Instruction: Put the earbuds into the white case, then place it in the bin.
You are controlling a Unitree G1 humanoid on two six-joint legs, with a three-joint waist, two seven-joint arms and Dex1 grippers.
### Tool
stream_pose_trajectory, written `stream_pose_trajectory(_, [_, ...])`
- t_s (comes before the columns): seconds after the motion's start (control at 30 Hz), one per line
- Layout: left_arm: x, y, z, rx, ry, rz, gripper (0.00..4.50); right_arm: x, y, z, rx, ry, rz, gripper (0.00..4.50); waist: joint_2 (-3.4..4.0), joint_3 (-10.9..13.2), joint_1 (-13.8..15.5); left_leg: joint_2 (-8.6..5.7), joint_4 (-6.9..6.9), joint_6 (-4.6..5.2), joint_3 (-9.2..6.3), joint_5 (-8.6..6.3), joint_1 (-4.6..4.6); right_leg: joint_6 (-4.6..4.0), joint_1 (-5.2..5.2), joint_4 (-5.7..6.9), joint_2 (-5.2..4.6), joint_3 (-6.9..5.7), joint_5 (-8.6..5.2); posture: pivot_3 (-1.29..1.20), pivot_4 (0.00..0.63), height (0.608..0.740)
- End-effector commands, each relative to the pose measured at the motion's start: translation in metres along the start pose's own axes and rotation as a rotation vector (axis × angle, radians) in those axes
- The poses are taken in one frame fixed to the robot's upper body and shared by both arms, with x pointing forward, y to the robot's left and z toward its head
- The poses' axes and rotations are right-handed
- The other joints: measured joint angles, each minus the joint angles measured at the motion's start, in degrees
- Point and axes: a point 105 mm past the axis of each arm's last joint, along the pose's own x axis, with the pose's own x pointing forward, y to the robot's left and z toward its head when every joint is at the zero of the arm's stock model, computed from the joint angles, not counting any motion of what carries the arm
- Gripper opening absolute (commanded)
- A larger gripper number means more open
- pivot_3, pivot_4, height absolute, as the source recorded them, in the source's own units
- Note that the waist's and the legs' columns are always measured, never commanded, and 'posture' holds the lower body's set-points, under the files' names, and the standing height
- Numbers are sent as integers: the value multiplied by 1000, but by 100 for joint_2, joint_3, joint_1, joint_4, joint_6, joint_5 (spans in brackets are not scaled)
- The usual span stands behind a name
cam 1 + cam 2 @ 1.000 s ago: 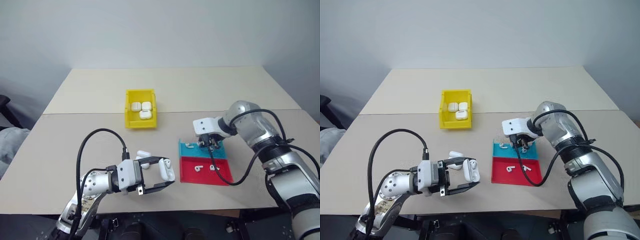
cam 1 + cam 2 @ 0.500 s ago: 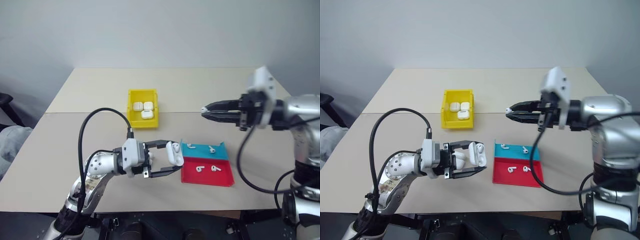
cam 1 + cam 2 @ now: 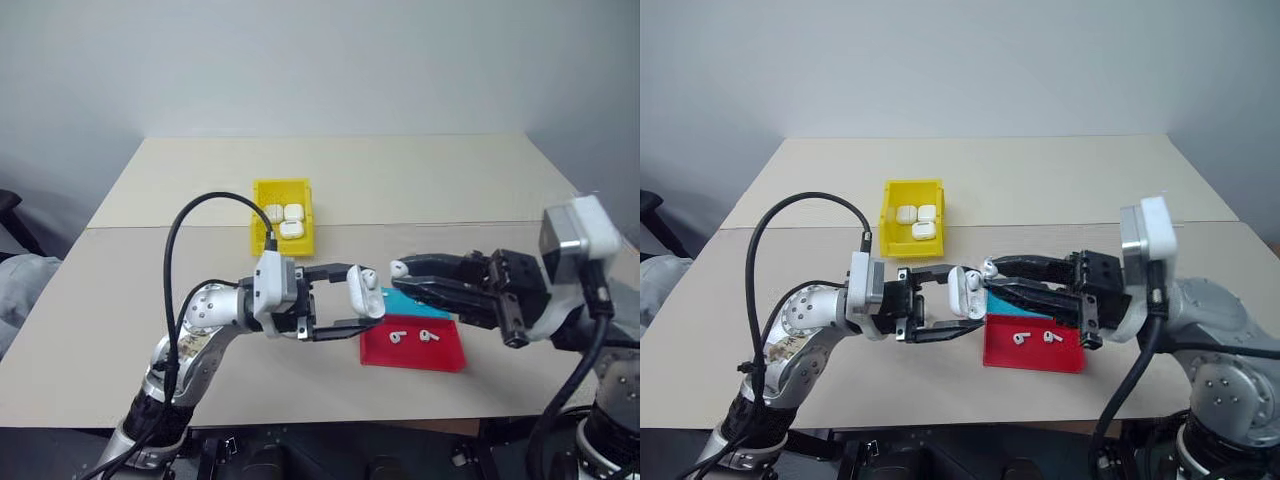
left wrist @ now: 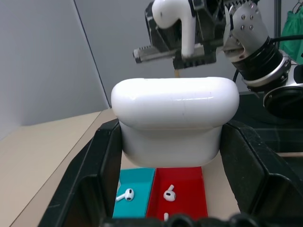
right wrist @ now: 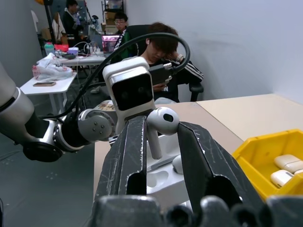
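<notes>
Left eye view: You are holding the white case (image 3: pixel 361 291) up in the left gripper (image 3: pixel 352 300), just left of the teal-and-red tray (image 3: pixel 445 352). Its fingers are squeezing the case so it is staying still for loading.
Right eye view: The right gripper (image 3: pixel 988 275) is pinching one earbud (image 3: pixel 987 267) right beside the case, tip to tip. Two more earbuds (image 3: pixel 1034 338) are lying on the tray's red part, below the case.
Bin: The yellow bin (image 3: pixel 890 235) is sitting well behind the case, with other white cases (image 3: pixel 914 220) inside.
Left wrist view: The case is sitting snug between the two black fingers (image 4: pixel 90 189), and the earbud is hanging stem-down just above it.
Right wrist view: You are gripping the earbud by its bud end, stem down, so I think it is lined up to drop into an open slot. People (image 5: pixel 163 56) are sitting far behind the case.
</notes>
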Motion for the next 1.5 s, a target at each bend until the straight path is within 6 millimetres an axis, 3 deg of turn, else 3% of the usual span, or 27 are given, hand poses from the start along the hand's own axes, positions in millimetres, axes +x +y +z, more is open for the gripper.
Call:
stream_pose_trajectory(0.03, [4,1,8,17,-37,-16,2781,4,4,0,-41,-17,7,1253,0,0,-1,0,0,0,0,0,0,0,-1,1,0,1,0,0,150,740])
stream_pose_trajectory(0.8, [3,0,6,22,-36,7,2781,1,5,-23,-66,73,26,1253,-1,1,1,0,0,0,-1,0,0,0,0,-4,0,0,0,0,150,740])
stream_pose_trajectory(0.9, [3,0,6,23,-37,8,2781,2,8,-25,-75,83,41,1813,-2,1,5,0,0,0,-1,0,0,0,1,-3,0,-1,0,0,150,740])
stream_pose_trajectory(1.0, [3,0,5,23,-36,8,2781,2,5,-29,-78,97,18,2818,-2,1,1,0,1,0,-1,0,0,0,1,-3,0,0,0,0,150,740])
stream_pose_trajectory(1.2, [2,0,1,24,-17,-1,2781,-9,2,-21,-110,118,-5,2818,-2,1,12,0,0,0,-2,0,0,0,1,-5,0,-1,0,0,150,740])
stream_pose_trajectory(1.4, [5,4,-14,21,38,-7,2781,-22,-3,-1,-105,181,14,2818,-3,2,19,0,1,0,0,0,1,0,3,-5,0,-1,0,0,150,740])
stream_pose_trajectory(1.5, [10,6,-24,29,78,-27,2781,-14,-10,14,-140,196,32,2207,-4,2,-2,0,3,1,1,0,2,0,5,-4,0,-1,0,0,150,740])
